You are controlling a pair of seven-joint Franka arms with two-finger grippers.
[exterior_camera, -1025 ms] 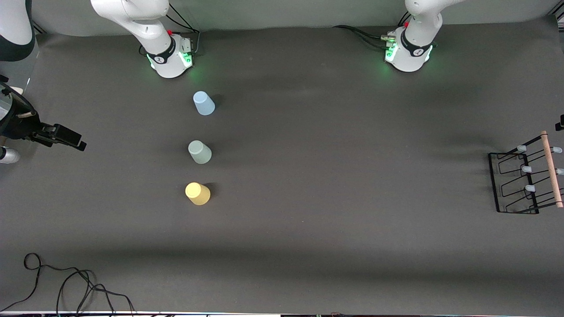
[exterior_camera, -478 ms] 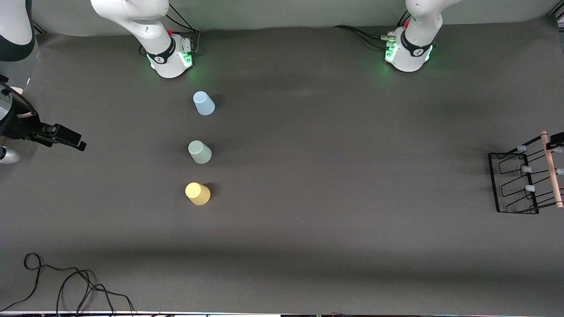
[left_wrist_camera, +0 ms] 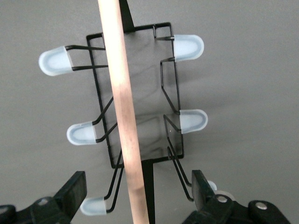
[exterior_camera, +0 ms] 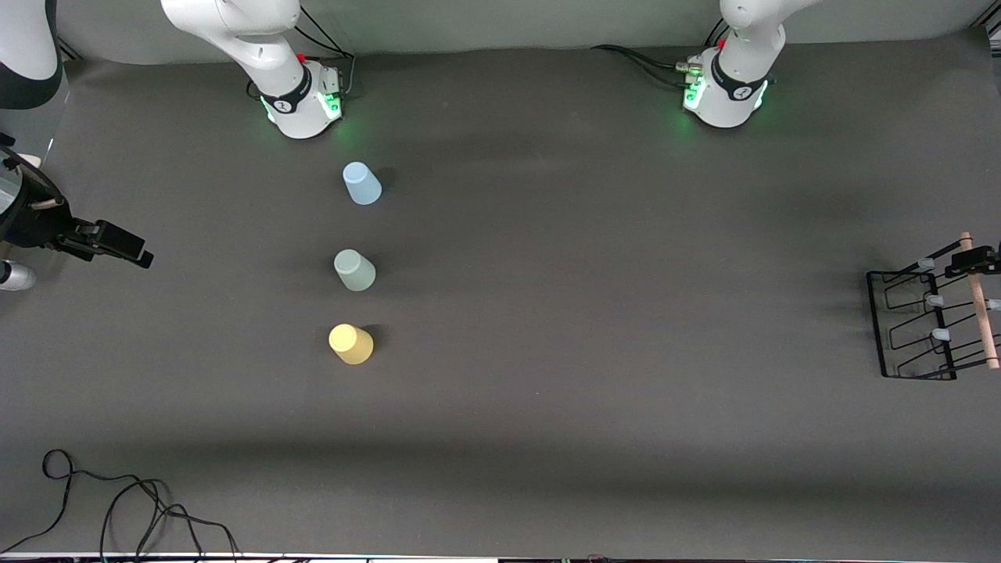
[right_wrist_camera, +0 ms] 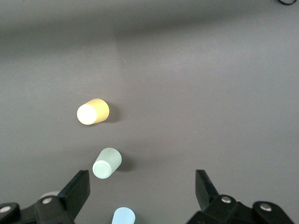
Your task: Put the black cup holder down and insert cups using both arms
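Observation:
The black cup holder (exterior_camera: 915, 328) stands at the left arm's end of the table, its wooden rod handle (exterior_camera: 978, 305) on top. My left gripper (exterior_camera: 974, 264) is open over the rod's end nearest the robots' bases. In the left wrist view the rod (left_wrist_camera: 122, 107) runs between the spread fingers (left_wrist_camera: 201, 189), untouched, with pale-tipped pegs (left_wrist_camera: 189, 46) on both sides. The light blue cup (exterior_camera: 362, 184), grey-green cup (exterior_camera: 355, 270) and yellow cup (exterior_camera: 351, 344) stand in a row, closed ends up. My right gripper (exterior_camera: 129, 246) is open and empty, up by the right arm's end of the table, apart from the cups.
A black cable (exterior_camera: 117, 500) lies coiled at the corner nearest the front camera, at the right arm's end. A small white object (exterior_camera: 16, 275) sits at that end's edge. The right wrist view shows the yellow cup (right_wrist_camera: 92, 112), grey-green cup (right_wrist_camera: 107, 163) and blue cup (right_wrist_camera: 123, 217) below.
My left gripper has come in from the edge of the view and now hangs over the rod's end. The right arm and the cups have not moved.

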